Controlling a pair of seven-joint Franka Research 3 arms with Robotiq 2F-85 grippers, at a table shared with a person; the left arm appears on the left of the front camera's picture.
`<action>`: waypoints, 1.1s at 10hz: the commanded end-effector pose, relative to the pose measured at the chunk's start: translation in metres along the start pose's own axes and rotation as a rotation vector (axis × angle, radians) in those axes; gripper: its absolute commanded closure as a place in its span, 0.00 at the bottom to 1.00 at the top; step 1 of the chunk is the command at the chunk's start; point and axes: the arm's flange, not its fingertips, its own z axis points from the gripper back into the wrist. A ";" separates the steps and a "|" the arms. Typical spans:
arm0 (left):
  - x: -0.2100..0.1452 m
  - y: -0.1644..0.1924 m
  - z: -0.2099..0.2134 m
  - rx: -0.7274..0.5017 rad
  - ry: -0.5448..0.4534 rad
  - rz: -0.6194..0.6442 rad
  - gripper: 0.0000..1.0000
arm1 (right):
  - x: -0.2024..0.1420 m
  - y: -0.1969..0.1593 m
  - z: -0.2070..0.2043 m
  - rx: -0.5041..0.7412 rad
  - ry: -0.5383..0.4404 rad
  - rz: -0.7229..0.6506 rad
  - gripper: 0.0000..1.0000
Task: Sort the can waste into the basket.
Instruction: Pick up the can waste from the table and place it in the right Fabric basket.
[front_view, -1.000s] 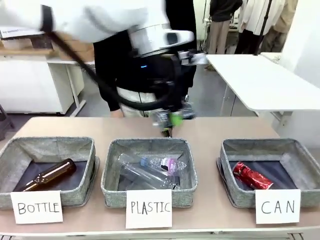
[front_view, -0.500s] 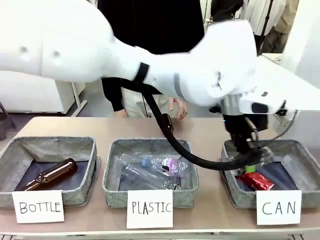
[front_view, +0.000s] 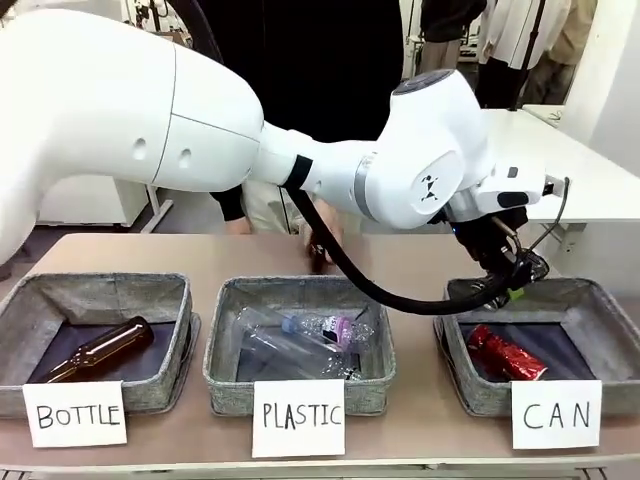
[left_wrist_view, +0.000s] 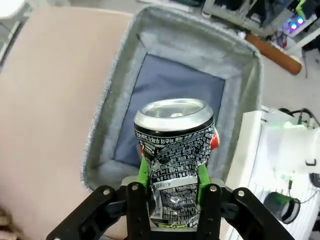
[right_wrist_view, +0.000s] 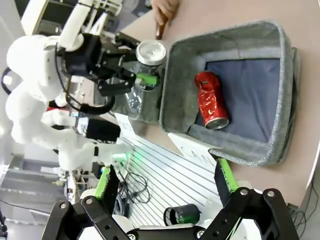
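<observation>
Jaws: left gripper (left_wrist_view: 173, 187) clamping crushed can (left_wrist_view: 174, 145); right gripper (right_wrist_view: 165, 185) spread, holding nothing.
Can: hanging over CAN basket (left_wrist_view: 120, 90) edge, red can (right_wrist_view: 210, 100) lying inside.
Handling: likely light, dented, thin-walled; gripping mid-body.

White glossy left arm (front_view: 180, 130), bulky rounded joints, black ring seam, thick black cable (front_view: 350, 280) looping under wrist. Left end effector (left_wrist_view: 172, 192) black, green pads, round screws on linkages. Right end effector (right_wrist_view: 165, 182) black, green pads too. Person (front_view: 300, 60) wears black top.

Lab: robot arm (front_view: 200, 130), labelled sorting baskets (front_view: 300, 345)
</observation>
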 end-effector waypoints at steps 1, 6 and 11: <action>0.009 -0.007 -0.009 -0.010 0.064 0.024 0.60 | 0.001 0.002 0.002 0.005 -0.007 -0.017 0.00; 0.009 -0.008 -0.002 -0.011 0.094 0.006 0.00 | 0.001 0.002 0.002 0.005 -0.007 -0.017 0.00; -0.001 -0.005 0.018 -0.024 0.157 0.065 0.00 | 0.000 0.000 0.000 0.000 0.000 0.000 0.00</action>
